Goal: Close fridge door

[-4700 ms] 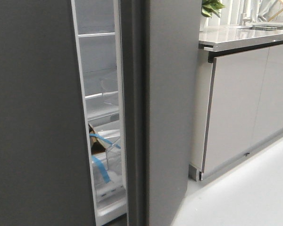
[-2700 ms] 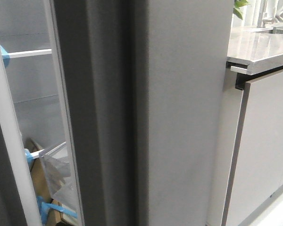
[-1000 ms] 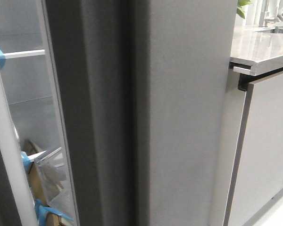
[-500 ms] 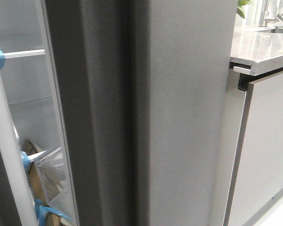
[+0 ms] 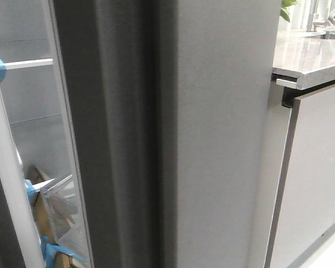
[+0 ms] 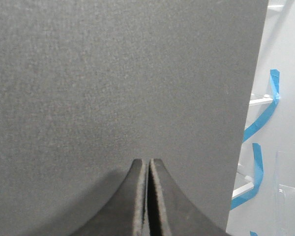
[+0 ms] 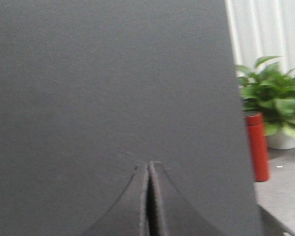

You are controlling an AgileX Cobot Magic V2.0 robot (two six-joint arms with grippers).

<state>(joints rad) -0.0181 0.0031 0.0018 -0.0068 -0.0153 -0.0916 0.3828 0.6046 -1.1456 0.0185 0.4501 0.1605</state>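
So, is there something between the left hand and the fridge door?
Nothing visible. The left hand, fingers shut together, points straight at the fridge door, with only its dark flat face ahead. Whether the tips already touch it, I cannot tell.

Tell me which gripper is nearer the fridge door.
Left. The left gripper, shut, points at the fridge door close up, beside the open gap with blue tape. The right gripper, also shut, faces the other dark panel towards the counter side.

Fridge door point(image 5: 3, 184) cut by left edge — grey panels hide much beyond.
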